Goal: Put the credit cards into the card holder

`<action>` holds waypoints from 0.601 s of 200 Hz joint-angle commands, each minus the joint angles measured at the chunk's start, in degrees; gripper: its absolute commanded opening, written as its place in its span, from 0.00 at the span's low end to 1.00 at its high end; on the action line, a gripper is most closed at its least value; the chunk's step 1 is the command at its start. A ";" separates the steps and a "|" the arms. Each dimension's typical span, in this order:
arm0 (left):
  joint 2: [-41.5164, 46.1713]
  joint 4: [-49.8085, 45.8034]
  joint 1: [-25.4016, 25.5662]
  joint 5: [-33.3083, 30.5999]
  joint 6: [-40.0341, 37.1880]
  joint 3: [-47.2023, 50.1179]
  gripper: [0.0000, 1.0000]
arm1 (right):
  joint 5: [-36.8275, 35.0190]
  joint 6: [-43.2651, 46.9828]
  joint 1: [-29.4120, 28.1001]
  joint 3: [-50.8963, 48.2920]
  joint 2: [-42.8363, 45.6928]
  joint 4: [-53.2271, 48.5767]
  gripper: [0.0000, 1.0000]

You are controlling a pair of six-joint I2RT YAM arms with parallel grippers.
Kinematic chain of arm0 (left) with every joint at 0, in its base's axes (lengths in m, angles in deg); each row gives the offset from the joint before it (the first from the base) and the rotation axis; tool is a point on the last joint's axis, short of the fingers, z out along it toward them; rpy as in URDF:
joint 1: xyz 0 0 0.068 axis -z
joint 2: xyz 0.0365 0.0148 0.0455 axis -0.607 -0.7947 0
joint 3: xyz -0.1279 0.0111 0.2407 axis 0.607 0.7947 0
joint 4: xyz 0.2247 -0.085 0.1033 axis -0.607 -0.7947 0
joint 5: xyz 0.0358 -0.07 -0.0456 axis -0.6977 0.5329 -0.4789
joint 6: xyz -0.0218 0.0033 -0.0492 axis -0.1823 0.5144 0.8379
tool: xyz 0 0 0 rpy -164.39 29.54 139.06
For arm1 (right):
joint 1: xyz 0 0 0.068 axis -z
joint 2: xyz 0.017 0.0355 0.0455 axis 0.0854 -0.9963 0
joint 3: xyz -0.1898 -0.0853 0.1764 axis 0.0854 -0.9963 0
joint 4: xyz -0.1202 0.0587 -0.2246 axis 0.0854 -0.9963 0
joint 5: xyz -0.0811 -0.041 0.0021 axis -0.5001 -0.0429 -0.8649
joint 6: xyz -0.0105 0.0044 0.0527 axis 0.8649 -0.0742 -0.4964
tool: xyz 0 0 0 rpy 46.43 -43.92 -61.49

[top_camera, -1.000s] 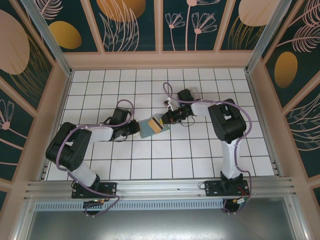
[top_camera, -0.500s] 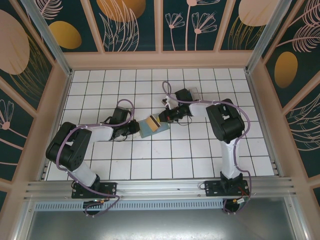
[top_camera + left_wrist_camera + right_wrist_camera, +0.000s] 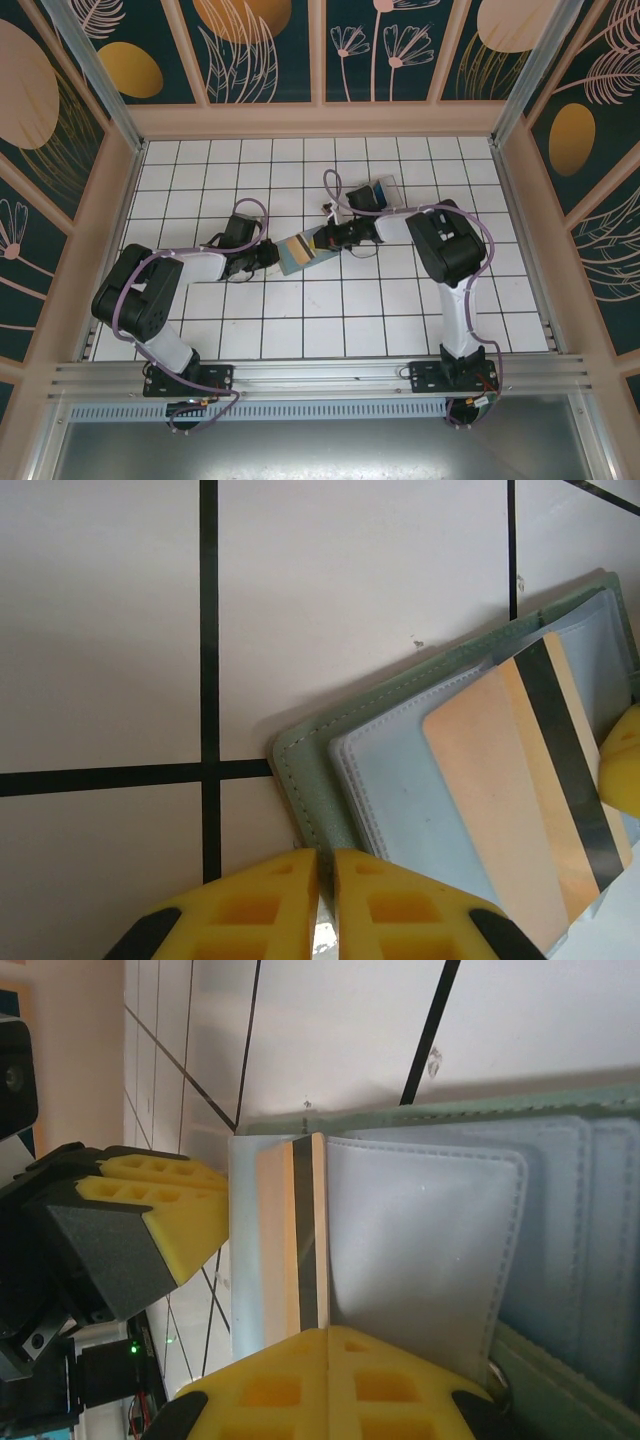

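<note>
The left gripper (image 3: 322,895) sits at the holder's left edge with its fingers nearly together, only a slit between them. They seem to pinch that edge, pinning it to the floor. The holder (image 3: 310,780) lies open and flat between the two arms, pale pocket side up. Its long axis slants across the tiles from the left fingers towards the right ones.

On that pocket panel lies a card (image 3: 490,800), peach with a dark stripe. The stripe runs past the right fingers across the panel, roughly crosswise to the holder's length. From the right wrist, the card's long side lies along a pocket's unstitched edge. I cannot tell whether it is under that pocket or only on top.

The right gripper (image 3: 328,1385) is closed at the card's long, stripe-side edge, and the card lies crosswise before its fingertips over the holder. The right arm therefore does the feeding. My judgement is that the push must follow the card's own line while the left holds firm.

The spare cards (image 3: 386,187) lie further right, well apart from the holder.
</note>
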 commanded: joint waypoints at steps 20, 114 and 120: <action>-0.78 -1.36 -1.01 -2.86 -0.92 1.00 0.15 | -2.61 -5.04 -3.33 -3.04 1.88 4.05 0.00; -0.16 -1.08 -1.35 -2.22 -0.64 1.16 0.15 | -6.92 -5.83 -8.40 0.65 2.03 0.28 0.01; -0.08 -1.16 -1.44 -2.37 -0.82 1.21 0.15 | -6.89 -5.75 -8.57 0.58 2.09 0.13 0.01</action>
